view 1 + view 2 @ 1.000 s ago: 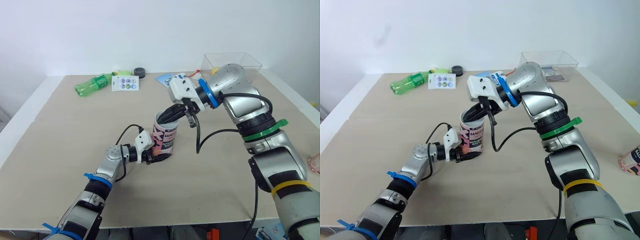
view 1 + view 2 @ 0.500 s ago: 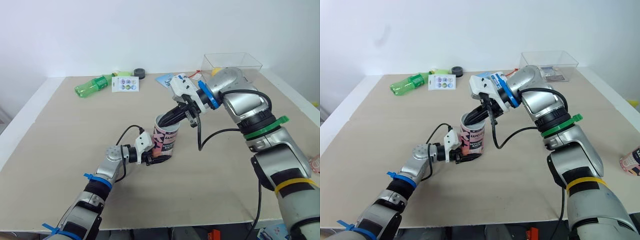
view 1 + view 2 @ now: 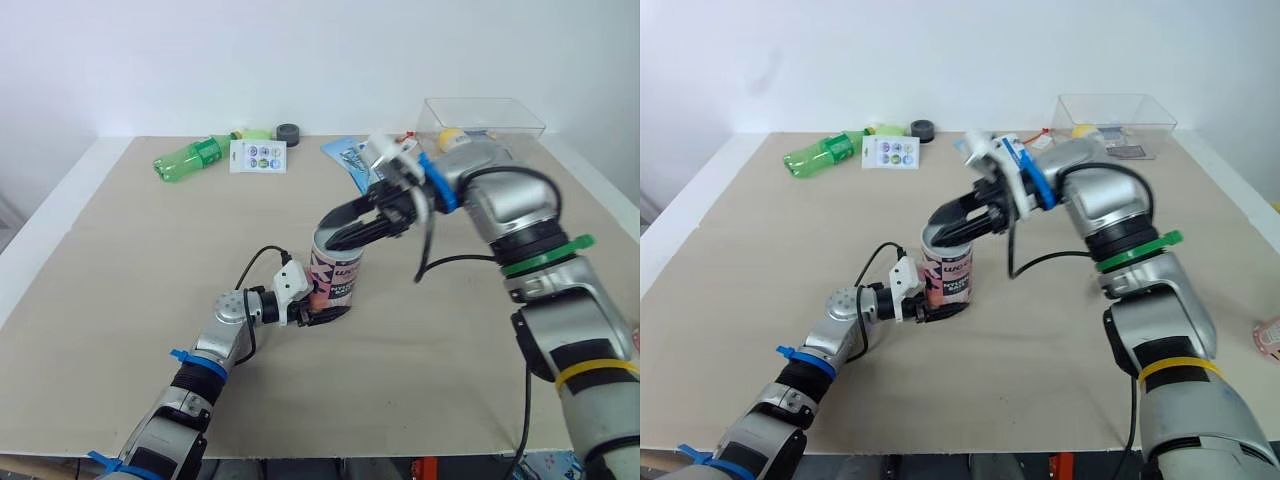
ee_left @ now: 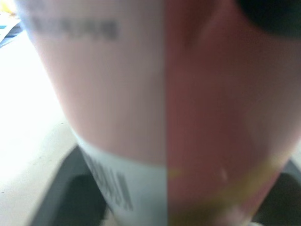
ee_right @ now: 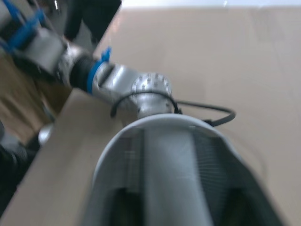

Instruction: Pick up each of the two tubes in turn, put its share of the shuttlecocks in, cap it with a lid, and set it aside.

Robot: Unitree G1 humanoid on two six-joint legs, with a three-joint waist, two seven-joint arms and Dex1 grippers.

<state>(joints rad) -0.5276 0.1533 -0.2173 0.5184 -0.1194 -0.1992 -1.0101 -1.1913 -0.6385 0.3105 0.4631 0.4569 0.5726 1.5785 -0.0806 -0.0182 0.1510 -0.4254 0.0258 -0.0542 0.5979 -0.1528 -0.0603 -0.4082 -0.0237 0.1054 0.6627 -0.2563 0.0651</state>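
Nearest, the left gripper (image 3: 318, 312) is opening around the base of a pink and white tube (image 3: 338, 272), which stands upright and open-topped near the middle of the bench (image 3: 120, 260). The right gripper (image 3: 335, 230) reaches to the tube's rim; whether it grasps anything cannot be told. Along the far edge lie a green bottle (image 3: 188, 160), a card (image 3: 258, 156) and a clear box (image 3: 485, 112).

Bright, even overhead light covers the table (image 3: 120, 300) and white wall (image 3: 200, 60); shadows are soft and faint. In the left wrist view the tube (image 4: 164, 94) is out of focus, and the right wrist view is blurred throughout.
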